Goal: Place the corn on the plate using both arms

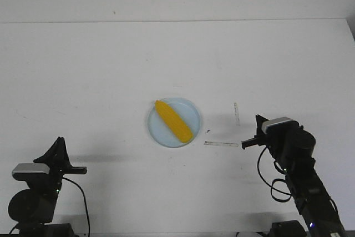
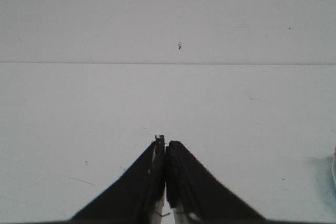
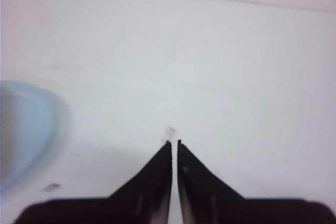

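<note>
The yellow corn (image 1: 173, 120) lies diagonally on the pale blue plate (image 1: 191, 111) at the table's middle. My left gripper (image 1: 60, 147) is shut and empty at the front left, well away from the plate; in the left wrist view (image 2: 165, 142) its fingers meet over bare table, and the plate's rim (image 2: 334, 171) barely shows at the edge. My right gripper (image 1: 257, 129) is shut and empty to the right of the plate. In the right wrist view (image 3: 174, 142) its fingers are together with a hair-thin slit, and the plate (image 3: 23, 127) shows blurred to one side.
Two thin pale strips lie on the white table right of the plate, one upright (image 1: 237, 113) and one flat (image 1: 221, 144), with a small dark speck (image 1: 208, 131) near them. The table's far edge (image 1: 166, 21) meets a white wall.
</note>
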Robot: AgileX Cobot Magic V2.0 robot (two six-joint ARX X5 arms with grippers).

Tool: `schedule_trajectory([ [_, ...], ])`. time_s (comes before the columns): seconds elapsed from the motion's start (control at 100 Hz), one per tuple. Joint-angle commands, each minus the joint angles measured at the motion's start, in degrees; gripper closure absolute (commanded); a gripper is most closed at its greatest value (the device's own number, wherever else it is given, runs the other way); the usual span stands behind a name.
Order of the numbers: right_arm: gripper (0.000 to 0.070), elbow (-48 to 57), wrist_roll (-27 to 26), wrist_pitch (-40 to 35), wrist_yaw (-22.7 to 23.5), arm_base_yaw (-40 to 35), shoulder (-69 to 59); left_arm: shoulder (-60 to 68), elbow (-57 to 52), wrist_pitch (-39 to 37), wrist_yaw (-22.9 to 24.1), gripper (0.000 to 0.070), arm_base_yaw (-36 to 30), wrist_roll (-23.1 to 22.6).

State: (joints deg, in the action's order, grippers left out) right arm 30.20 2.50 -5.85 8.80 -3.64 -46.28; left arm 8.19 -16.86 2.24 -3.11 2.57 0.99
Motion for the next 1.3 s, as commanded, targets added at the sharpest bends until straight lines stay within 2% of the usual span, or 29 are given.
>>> schedule_trajectory([
  [0.0, 0.0685, -2.27, -0.77, 2.78, -0.15, 1.64, 2.27, -0.07, -0.15, -0.79, 0.15, 0.0698, 0.09, -0.33],
  [0.21, 0.0685, -11.61, -1.27, 11.85, -0.26, 5.18, 13.92, -0.07, -0.15, -0.79, 0.15, 0.0699, 0.09, -0.33],
  [0.36, 0.0685, -12.59, -3.15, 8.9, -1.18, 6.03, 23.02, -0.07, -0.15, -0.79, 0.15, 0.0698, 0.09, -0.33],
  [0.65, 0.0685, -12.59, -3.15, 5.77, -1.46, 6.01, 36.5, -0.07, -0.15, -0.79, 0.13, 0.0698, 0.09, -0.33],
  [0.84, 0.0685, -12.59, -3.26, 5.79, -1.53, 6.01, 39.17, -0.07, -0.15, -0.79, 0.13, 0.0698, 0.09, -0.33],
  [0.98, 0.0685, -12.59, -5.81, 5.84, -1.49, 5.97, 39.15, -0.07, -0.15, -0.79, 0.13, 0.0699, 0.09, -0.33],
  [1.29, 0.0685, -12.59, -5.68, 5.86, -1.44, 5.97, 39.17, -0.07, -0.15, -0.79, 0.15, 0.0698, 0.09, -0.33],
])
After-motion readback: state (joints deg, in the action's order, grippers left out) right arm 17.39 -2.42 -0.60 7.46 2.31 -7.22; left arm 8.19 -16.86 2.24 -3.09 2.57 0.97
